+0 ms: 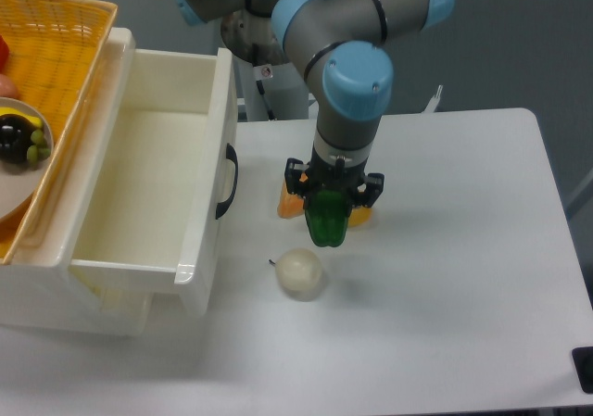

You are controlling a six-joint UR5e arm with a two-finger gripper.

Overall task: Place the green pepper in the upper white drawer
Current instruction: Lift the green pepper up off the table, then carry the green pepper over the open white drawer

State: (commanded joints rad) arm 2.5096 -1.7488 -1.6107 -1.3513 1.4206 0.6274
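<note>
The one fixed view looks down on a white table (445, 277) with one robot arm (347, 55) reaching in from the top. Its single gripper (329, 194) points straight down and is closed on the one green pepper (326, 221), which hangs from it above the table, right of the drawer and clear of it; the fingers themselves are mostly hidden behind the pepper and the black wrist. One pale round onion (300, 272) lies on the table just below and left of the pepper, apart from it. One orange piece and one yellow piece (293, 203) sit on the table behind the gripper, showing at the left and right of it; what they are cannot be told. At left one cream-white drawer (199, 249) stands pulled open, its inside bare, with one curved black handle (228, 181) on the front facing the pepper. Under it shows the edge of a lower white part. One yellow woven basket (65, 45) rests along the drawer's left rim; in it is one white plate (18, 194) carrying a dark round fruit (11, 138) and a small cluster of green pieces (39, 147), with a bit of red at the far left edge. The table top is plain, matte white with rounded corners; behind it is a grey-blue wall, and a small black thing sits at the lower right corner.
</note>
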